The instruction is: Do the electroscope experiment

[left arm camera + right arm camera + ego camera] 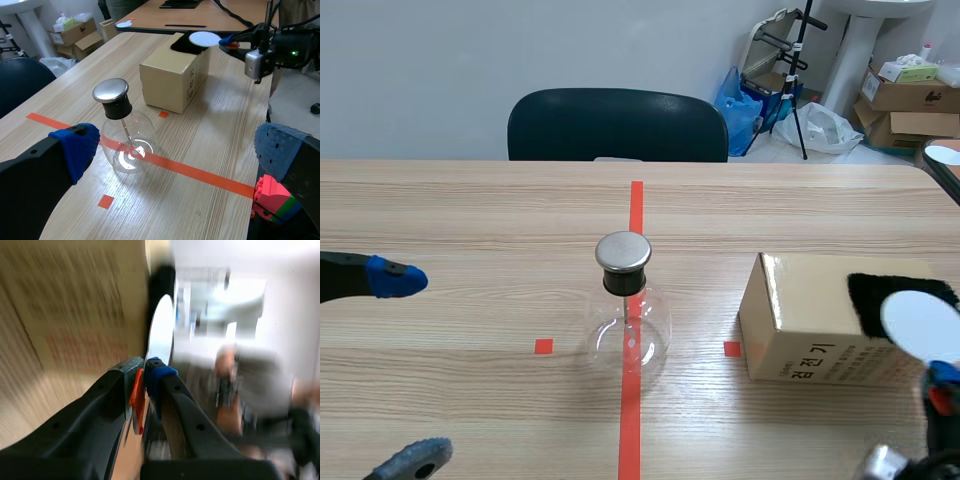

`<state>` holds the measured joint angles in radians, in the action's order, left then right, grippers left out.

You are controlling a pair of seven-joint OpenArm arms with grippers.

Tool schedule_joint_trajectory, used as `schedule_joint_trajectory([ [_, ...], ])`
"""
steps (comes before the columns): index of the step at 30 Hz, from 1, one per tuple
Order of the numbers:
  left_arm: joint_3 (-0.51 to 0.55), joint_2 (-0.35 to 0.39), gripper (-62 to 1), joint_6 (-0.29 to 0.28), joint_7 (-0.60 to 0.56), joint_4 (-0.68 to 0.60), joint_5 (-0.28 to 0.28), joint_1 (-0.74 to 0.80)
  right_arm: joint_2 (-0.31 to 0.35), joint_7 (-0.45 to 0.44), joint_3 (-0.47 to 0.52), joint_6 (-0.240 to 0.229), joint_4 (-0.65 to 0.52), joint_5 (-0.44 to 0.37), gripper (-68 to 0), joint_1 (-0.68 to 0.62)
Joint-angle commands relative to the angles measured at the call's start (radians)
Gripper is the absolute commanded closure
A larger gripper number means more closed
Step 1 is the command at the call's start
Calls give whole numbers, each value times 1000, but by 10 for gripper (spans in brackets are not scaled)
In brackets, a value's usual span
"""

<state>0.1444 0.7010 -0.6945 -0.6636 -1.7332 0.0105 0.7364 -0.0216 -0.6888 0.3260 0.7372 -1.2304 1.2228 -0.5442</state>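
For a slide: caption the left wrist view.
Open left gripper faces the electroscope flask; right gripper holds a white disc beside the box.

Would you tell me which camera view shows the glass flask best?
The left wrist view: the flask is close and whole, its inner rod clear. The scene view shows it whole but smaller; the right wrist view misses it.

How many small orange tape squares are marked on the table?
2. One square lies left of the glass flask; the other square lies to its right, close beside the cardboard box. The box may hide more.
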Motion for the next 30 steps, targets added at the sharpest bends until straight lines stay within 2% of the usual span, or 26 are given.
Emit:
schedule_joint_trajectory([
  [1, -5, -5, -623, -2, -16, -3, 11, -3, -2, 60, -16, 46, -5, -13, -9, -13],
  [3, -5, -5, -623, -2, -16, -3, 10, -3, -7, 187, -17, 46, -5, -16, -9, -26],
  [4, -5, -5, -623, -2, -16, -3, 10, -3, -6, 208, -17, 46, -5, -14, -9, -27],
  [5, -5, -5, -623, -2, -16, -3, 10, -3, -6, 188, -17, 46, -5, -8, -9, -26],
  [8, -5, -5, -623, -2, -16, -3, 7, -3, -6, 34, -24, 46, -5, 3, -9, -15],
  [9, -5, -5, -623, -2, -16, -3, 7, -3, -7, 41, -27, 46, -5, 2, -9, -15],
  [12, -5, -5, -623, -2, -16, -3, 7, -3, -18, 225, -20, 46, -5, -4, -9, -31],
  [13, -5, -5, -623, -2, -16, -3, 7, -3, -17, 233, -15, 46, -5, -3, -9, -33],
  [14, -5, -5, -623, -2, -16, -3, 7, -3, -15, 189, -11, 46, -5, 5, -9, -32],
  [16, -5, -5, -623, -2, -17, -3, 7, -3, -14, 42, -13, 46, -5, 6, -9, -23],
  [17, -5, -5, -623, -2, -17, -3, 7, -3, -15, 33, -13, 46, -5, 2, -9, -23],
  [18, -5, -5, -623, -2, -17, -3, 7, -3, -16, 78, -13, 46, -5, -7, -9, -25],
  [20, -5, -5, -623, -2, -17, -3, 7, -3, -18, 222, -13, 46, -5, -16, -9, -38],
  [21, -5, -5, -623, -2, -17, -3, 7, -3, -18, 224, -11, 46, -5, -9, -9, -38],
  [24, -5, -5, -623, -2, -17, -3, 7, -3, -18, 26, -16, 46, -5, 11, -9, -20],
  [25, -5, -5, -623, -2, -17, -3, 7, -3, -20, 41, -19, 46, -5, 3, -9, -20],
  [28, -5, -4, -623, -2, -17, -3, 7, -3, -30, 264, -17, 46, -6, 4, -9, -28],
  [29, -5, -5, -623, -2, -17, -3, 7, -3, -29, 249, -17, 46, -6, 11, -9, -29],
  [30, -5, -5, -623, -2, -17, -3, 7, -3, -29, 175, -17, 46, -6, 25, -9, -27],
])
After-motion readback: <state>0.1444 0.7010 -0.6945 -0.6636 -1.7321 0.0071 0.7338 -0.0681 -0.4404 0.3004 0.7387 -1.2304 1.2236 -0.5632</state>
